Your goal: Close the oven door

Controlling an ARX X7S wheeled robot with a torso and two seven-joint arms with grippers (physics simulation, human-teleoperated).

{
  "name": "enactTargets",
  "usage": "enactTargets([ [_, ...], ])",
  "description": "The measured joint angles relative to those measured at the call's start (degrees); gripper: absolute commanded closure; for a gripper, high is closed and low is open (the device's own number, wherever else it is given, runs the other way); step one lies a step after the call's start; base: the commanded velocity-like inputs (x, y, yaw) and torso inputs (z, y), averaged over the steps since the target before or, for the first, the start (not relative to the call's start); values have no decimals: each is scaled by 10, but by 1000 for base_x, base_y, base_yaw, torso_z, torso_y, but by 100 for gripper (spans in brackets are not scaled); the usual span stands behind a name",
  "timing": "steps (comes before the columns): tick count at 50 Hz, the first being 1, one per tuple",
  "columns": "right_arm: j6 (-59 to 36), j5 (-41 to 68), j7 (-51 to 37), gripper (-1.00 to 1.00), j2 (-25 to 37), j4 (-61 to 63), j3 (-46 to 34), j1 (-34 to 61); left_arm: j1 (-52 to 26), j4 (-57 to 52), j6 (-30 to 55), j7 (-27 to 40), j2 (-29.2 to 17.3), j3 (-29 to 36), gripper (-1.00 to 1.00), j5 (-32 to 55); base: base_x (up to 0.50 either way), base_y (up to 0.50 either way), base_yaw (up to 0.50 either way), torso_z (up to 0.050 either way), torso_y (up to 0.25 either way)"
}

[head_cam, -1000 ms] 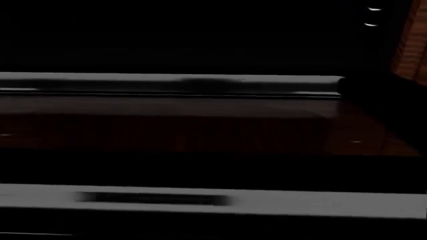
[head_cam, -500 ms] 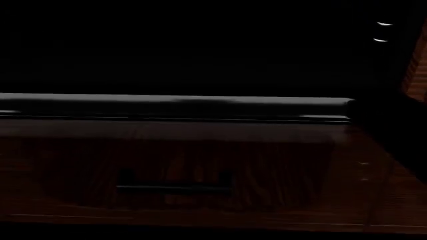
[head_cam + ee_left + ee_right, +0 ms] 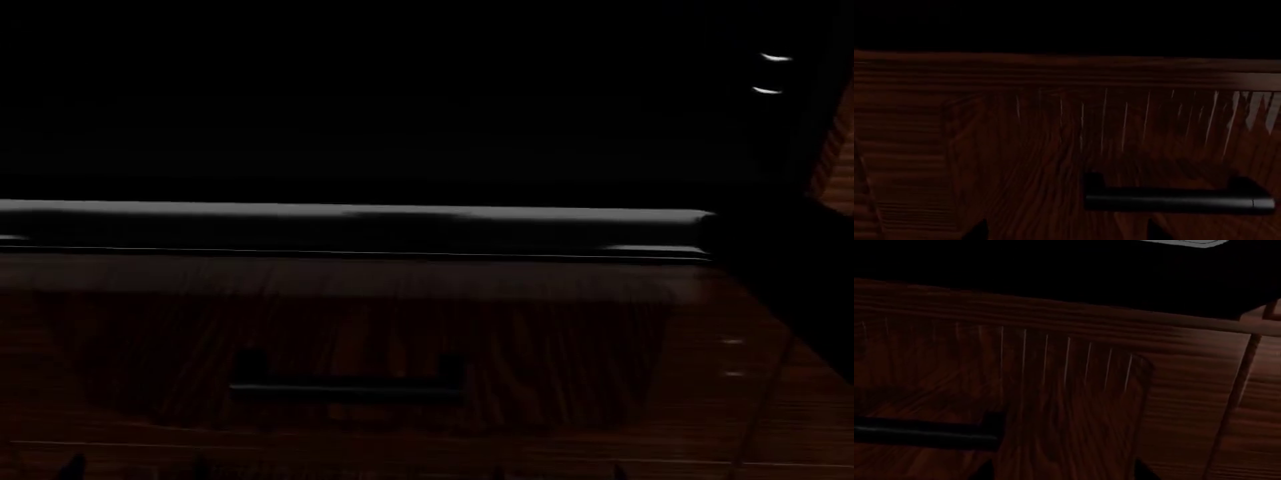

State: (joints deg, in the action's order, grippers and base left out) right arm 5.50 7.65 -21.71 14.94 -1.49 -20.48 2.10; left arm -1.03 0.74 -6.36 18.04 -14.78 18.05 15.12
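Below the oven door (image 3: 374, 120), both tools' tips (image 3: 74, 466) barely show.

A: What fills the lower half of the head view?

B: A dark reddish wood drawer front (image 3: 360, 340), dimly lit, with a short dark bar handle (image 3: 347, 388) at lower centre.

A: And at the right edge?

B: More reddish wood panelling (image 3: 834, 150) at the upper right, brighter than the rest. Two small bright glints (image 3: 770, 73) sit near the top right corner.

A: The light overall?

B: Very low. The upper half is almost black. In the left wrist view, pale streaks show in the drawer's wood grain (image 3: 1174, 115).
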Motion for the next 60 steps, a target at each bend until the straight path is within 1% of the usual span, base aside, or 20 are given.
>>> enactTargets([
  [7, -13, 15, 2, -100, 8, 36, 3, -3, 9, -22, -9, 3, -7, 6, -100, -13, 0, 0, 0, 0, 0],
  [12, -50, 16, -3, -100, 23, 97, 3, -4, 13, -70, 23, 13, -18, 6, -100, -12, 0, 0, 0, 0, 0],
  [16, -81, 17, -9, -100, 35, 144, 6, -4, 12, -130, 71, 24, -30, 1, -100, 3, 0, 0, 0, 0, 0],
  [20, -132, 28, -15, -100, 48, 207, 15, 4, 5, -202, 131, 38, -46, -7, -100, 28, 0, 0, 0, 0, 0],
  [30, -286, 83, -33, -100, 79, 359, 50, 57, -48, -355, 304, 91, -78, -53, -100, 142, 0, 0, 0, 0, 2],
  [38, -411, 146, -50, -100, 93, 446, 82, 115, -123, -429, 418, 138, -96, -97, -100, 248, 0, 0, 0, 0, 0],
  [46, -549, 223, -86, -100, 98, 526, 131, 200, -219, -462, 516, 202, -104, -133, -100, 359, 0, 0, 0, 0, 0],
  [50, -631, 299, -126, -100, 99, 554, 164, 264, -280, -464, 564, 240, -105, -142, -100, 418, 0, 0, 0, 0, 0],
  [53, -698, 376, -167, -100, 93, 562, 200, 320, -337, -455, 598, 272, -105, -147, -100, 466, 0, 0, 0, 0, 0],
  [57, -778, 475, -224, -100, 86, 556, 235, 401, -416, -433, 636, 313, -103, -151, -100, 521, 0, 0, 0, 0, 0],
  [60, -818, 530, -256, -100, 83, 541, 248, 456, -472, -411, 658, 332, -98, -149, -100, 548, 0, 0, 0, 0, 0],
])
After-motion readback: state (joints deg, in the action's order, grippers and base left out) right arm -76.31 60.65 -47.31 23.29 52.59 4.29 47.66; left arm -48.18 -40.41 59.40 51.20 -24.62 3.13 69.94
